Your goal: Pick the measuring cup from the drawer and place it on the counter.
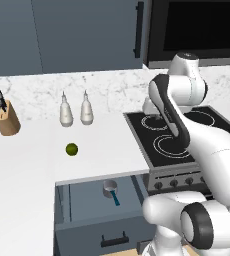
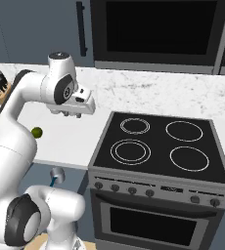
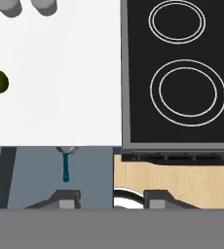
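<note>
Pincer (image 3: 112,199): it is held high over the edge of the table, near the stovetop. The two fingertips (image 3: 65,199) are seen apart, with a gap between them. Nothing is held.
Measuring cup (image 1: 110,189): it is seen inside the open drawer, near the back, close under the table edge. The blue handle is pointed toward the drawer front. It is not touched by the pincer.
Drawer (image 1: 87,212): it is pulled out below the table, just left of the stove.
Table (image 1: 32,160): it is white and flat, and it is not touched by the cup.
Lime (image 1: 71,149): it is laid on the table, behind the drawer.
Two white bottles (image 1: 75,110): they are stood side by side near the back wall.
Knife block (image 1: 6,119): it is stood at the far left of the table.
Stovetop (image 2: 161,146): it is black with four rings, just right of the table.
</note>
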### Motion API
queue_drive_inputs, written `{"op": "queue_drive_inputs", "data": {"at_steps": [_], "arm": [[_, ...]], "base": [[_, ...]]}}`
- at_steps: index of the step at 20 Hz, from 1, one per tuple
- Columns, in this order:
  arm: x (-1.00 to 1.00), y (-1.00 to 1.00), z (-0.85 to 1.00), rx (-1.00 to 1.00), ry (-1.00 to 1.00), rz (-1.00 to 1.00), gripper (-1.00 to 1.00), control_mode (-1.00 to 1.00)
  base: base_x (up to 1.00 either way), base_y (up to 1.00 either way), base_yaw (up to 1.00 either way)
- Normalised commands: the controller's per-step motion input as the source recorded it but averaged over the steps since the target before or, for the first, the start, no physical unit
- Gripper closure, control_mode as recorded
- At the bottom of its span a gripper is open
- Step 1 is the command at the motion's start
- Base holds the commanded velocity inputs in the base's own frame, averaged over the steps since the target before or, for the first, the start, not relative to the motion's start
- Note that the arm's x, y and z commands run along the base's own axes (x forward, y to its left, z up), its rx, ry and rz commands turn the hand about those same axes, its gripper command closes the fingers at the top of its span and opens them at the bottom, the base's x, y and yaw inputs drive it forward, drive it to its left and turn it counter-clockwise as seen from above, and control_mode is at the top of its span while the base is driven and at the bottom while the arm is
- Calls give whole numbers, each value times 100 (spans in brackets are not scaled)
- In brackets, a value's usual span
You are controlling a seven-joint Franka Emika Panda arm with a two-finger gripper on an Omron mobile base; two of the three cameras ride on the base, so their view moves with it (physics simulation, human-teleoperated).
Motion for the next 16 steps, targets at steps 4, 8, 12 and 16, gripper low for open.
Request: {"op": "queue_drive_inputs", "data": {"at_steps": [4, 8, 12, 16], "arm": [[0, 11, -17, 0, 0, 0, -100, -100], [-3, 13, -33, 0, -3, 0, -100, -100], [-24, 0, -30, 0, 0, 0, -100, -100], [-34, 0, -37, 0, 0, 0, -100, -100]], "base": [[0, 0, 0], [0, 0, 0], [0, 0, 0], [0, 0, 0]]}}
